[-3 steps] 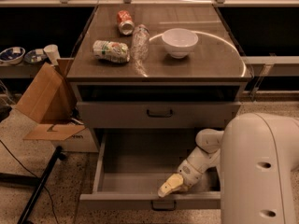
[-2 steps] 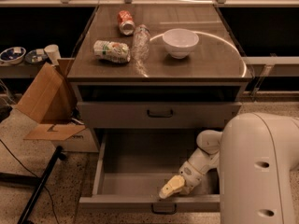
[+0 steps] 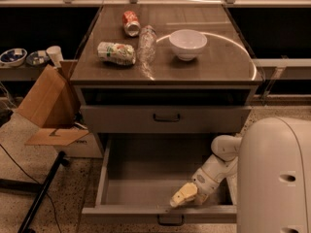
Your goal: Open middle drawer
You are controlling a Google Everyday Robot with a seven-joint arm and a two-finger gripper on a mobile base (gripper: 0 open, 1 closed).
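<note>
The middle drawer (image 3: 127, 211) is pulled out wide, and its plain grey box inside holds nothing. Its small black bracket handle (image 3: 170, 221) shows at the bottom edge of the camera view. My gripper (image 3: 182, 195) reaches down into the drawer at its front right, just behind the low front panel and above the handle. My white arm (image 3: 217, 169) runs from it up to the right. The shut drawer above (image 3: 121, 119) has its own black handle (image 3: 166, 116).
On the cabinet top (image 3: 218, 67) lie a white bowl (image 3: 187, 43), a clear plastic bottle (image 3: 146, 45), a red can (image 3: 130, 22) and a crumpled green-and-white bag (image 3: 115, 53). An open cardboard box (image 3: 46, 101) stands at the left. My white body (image 3: 274, 178) fills the lower right.
</note>
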